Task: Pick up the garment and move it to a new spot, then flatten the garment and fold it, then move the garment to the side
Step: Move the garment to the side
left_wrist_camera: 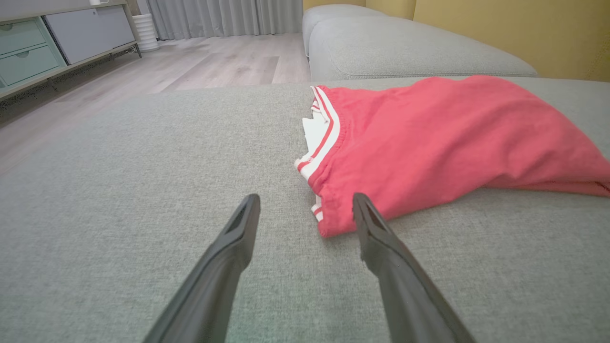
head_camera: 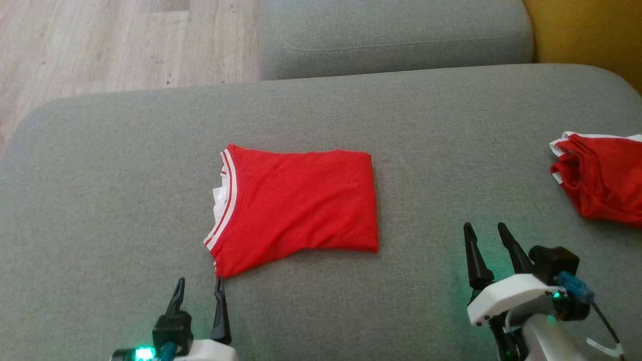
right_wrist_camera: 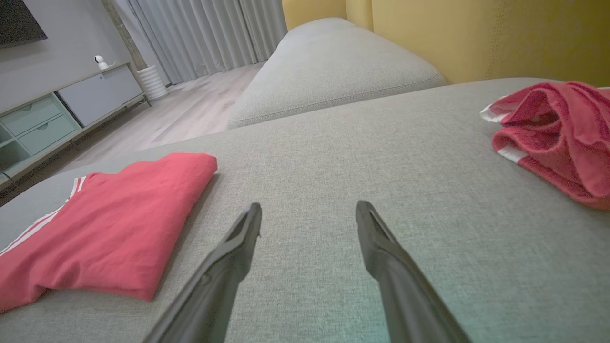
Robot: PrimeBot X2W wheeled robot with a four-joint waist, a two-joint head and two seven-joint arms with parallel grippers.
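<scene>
Grey sofa cushion (head_camera: pixel 100 200) with the red garment (head_camera: pixel 301 200) folded in the middle of it.
I see the garment lying flat, its striped collar toward my left. My left claw (head_camera: pixel 199 282) is spread and empty, one fingertip just beside the garment's near left corner. My right claw (head_camera: pixel 484 226), also spread and empty, hovers over bare cushion to the garment's right. A crumpled red cloth (head_camera: pixel 602 180) lies at the right edge.
</scene>
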